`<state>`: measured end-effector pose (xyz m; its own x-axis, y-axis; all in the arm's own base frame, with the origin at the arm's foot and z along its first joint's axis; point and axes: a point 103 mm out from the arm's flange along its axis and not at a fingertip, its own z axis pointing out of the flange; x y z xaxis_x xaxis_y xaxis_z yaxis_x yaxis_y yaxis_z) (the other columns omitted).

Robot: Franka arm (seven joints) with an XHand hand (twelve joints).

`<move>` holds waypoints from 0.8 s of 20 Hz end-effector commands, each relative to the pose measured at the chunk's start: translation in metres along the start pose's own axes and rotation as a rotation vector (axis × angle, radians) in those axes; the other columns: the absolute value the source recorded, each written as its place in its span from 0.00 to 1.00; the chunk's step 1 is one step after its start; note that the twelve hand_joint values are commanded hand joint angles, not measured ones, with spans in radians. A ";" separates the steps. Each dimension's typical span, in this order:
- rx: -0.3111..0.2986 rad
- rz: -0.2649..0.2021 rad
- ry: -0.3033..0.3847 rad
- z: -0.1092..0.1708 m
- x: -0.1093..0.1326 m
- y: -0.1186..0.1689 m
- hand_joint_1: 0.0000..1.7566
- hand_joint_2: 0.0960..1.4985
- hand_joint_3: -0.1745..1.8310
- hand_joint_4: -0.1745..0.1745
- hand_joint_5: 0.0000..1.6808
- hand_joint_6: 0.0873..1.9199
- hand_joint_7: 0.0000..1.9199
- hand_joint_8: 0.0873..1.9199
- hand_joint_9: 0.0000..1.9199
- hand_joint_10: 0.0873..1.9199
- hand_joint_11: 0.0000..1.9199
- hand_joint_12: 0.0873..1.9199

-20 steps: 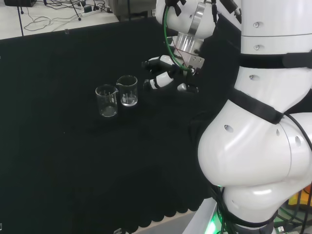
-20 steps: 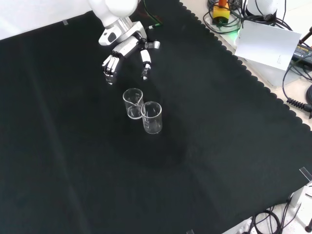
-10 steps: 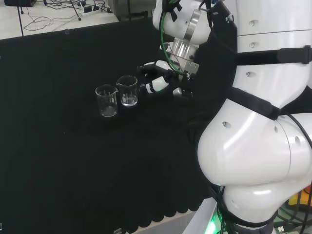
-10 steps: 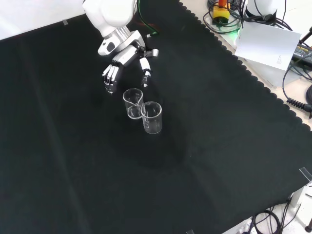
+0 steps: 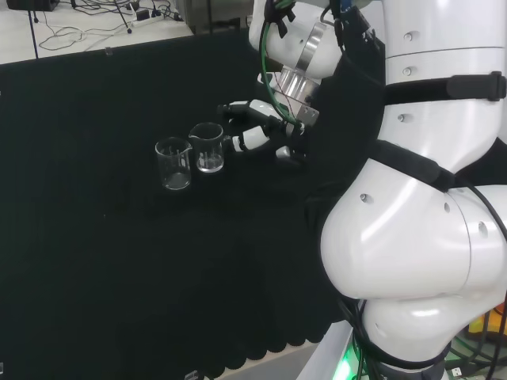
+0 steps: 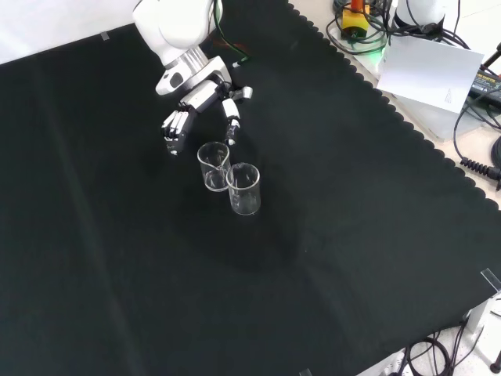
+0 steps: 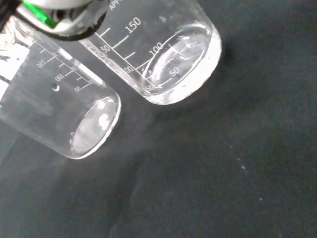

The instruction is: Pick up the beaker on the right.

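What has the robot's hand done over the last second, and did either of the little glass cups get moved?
The hand has moved closer to the two beakers, leftward in the head view, so its open fingers now reach almost to the nearer beaker. It has taken hold of nothing. That beaker and the other beaker stand upright, side by side on the black cloth, where they were.
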<state>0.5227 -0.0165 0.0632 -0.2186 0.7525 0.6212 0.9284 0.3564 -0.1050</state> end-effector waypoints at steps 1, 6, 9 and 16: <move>0.009 -0.024 0.025 0.005 0.001 0.006 0.43 0.32 0.37 0.46 0.22 0.00 0.12 0.28 0.19 0.29 0.01 0.71; 0.012 -0.041 0.026 0.008 0.002 0.008 0.43 0.32 0.36 0.46 0.23 0.00 0.12 0.29 0.20 0.29 0.01 0.71; 0.022 -0.061 0.025 0.011 0.003 0.007 0.43 0.32 0.36 0.46 0.24 0.00 0.13 0.29 0.20 0.29 0.01 0.71; 0.014 -0.090 0.068 0.023 0.007 0.007 0.43 0.32 0.36 0.46 0.25 0.00 0.13 0.29 0.21 0.29 0.02 0.72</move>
<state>0.5236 -0.0019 0.0537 -0.2751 0.6935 0.6658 0.9025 0.4250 -0.0697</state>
